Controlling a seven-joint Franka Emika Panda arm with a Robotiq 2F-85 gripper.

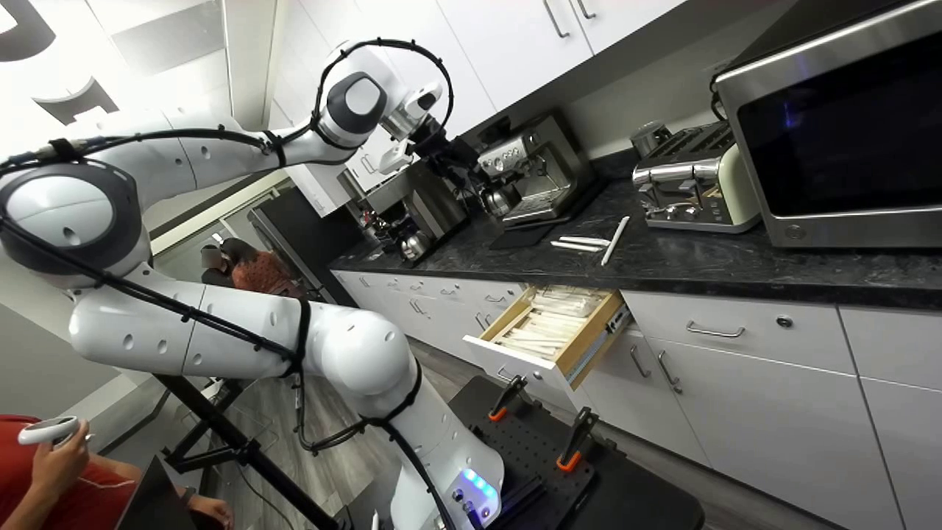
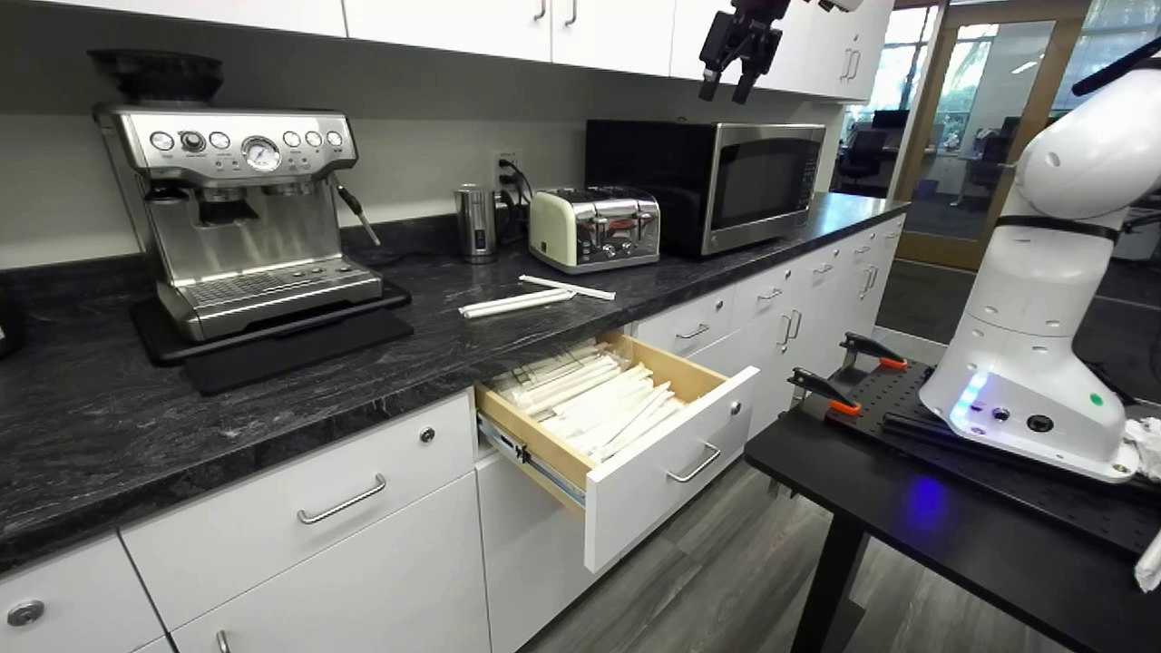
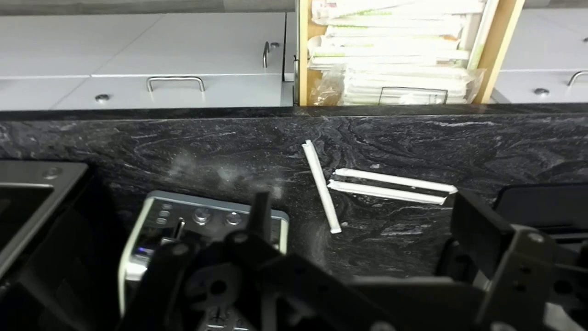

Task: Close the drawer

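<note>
The drawer is pulled open below the dark counter in both exterior views, with its flat white front and slim silver handle facing out. Its pale wood side and metal slide show. Many white paper-wrapped items lie inside. In the wrist view the drawer's wood side is at the top; its front is out of view there. My gripper is high above the counter, apart from the drawer. It also shows in an exterior view. In the wrist view its fingers are spread wide with nothing between them.
The counter bears an espresso machine, a toaster, a microwave and three loose white sticks. Upper cabinets hang near the gripper. The robot's black stand with orange-tipped clamps stands close to the drawer front.
</note>
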